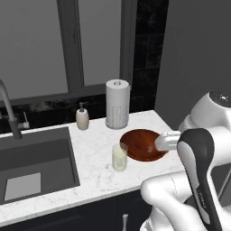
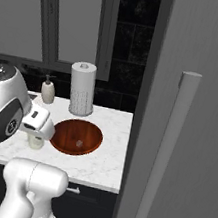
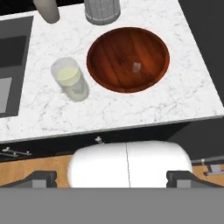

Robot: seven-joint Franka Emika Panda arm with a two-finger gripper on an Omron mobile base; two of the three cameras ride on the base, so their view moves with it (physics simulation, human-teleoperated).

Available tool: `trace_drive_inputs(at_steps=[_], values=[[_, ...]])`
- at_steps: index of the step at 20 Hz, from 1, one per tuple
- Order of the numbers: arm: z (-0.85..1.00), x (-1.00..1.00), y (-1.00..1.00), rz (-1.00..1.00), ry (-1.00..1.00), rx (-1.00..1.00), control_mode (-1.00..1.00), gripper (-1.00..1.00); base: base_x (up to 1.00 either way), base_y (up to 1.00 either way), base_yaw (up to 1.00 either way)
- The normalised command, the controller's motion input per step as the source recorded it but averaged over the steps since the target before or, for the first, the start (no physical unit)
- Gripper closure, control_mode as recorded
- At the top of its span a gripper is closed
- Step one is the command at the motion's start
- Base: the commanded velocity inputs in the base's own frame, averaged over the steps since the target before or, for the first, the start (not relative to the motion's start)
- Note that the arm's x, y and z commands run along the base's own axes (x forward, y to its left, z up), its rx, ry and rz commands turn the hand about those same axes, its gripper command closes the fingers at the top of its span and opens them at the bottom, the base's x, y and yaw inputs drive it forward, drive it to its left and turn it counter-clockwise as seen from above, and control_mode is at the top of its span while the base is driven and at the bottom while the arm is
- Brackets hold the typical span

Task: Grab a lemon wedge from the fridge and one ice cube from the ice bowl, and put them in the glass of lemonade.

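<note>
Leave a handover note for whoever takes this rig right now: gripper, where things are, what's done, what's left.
Gripper: open, empty, held high in front of the counter.
Ice bowl: on the counter, one ice cube inside.
Glass of lemonade: beside the bowl on the sink side; no lemon or ice visible in it.
Fridge: closed, so the wedge is hidden.
Done: nothing yet.
Left: fetch the wedge, pick the cube, drop both in the glass.

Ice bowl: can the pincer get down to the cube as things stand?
Probably yes. The ice bowl lies open-topped on the counter with nothing over the cube; the pincer is open in front of the counter.
</note>
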Motion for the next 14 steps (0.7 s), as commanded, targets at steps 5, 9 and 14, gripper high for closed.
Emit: trace_drive_inputs(at_steps=[5, 9, 14], values=[[0.05, -0.21, 0.0, 0.0, 0.0, -0.02, -1.0, -1.0, 0.0, 0.0, 0.0], [0.0, 0.0, 0.0, 0.0, 0.0, 0.0, 1.0, -1.0, -0.98, 0.04, 0.0], [0.0, 0.0, 0.0, 0.0, 0.0, 0.0, 1.0, -1.0, -1.0, 0.0, 0.0]])
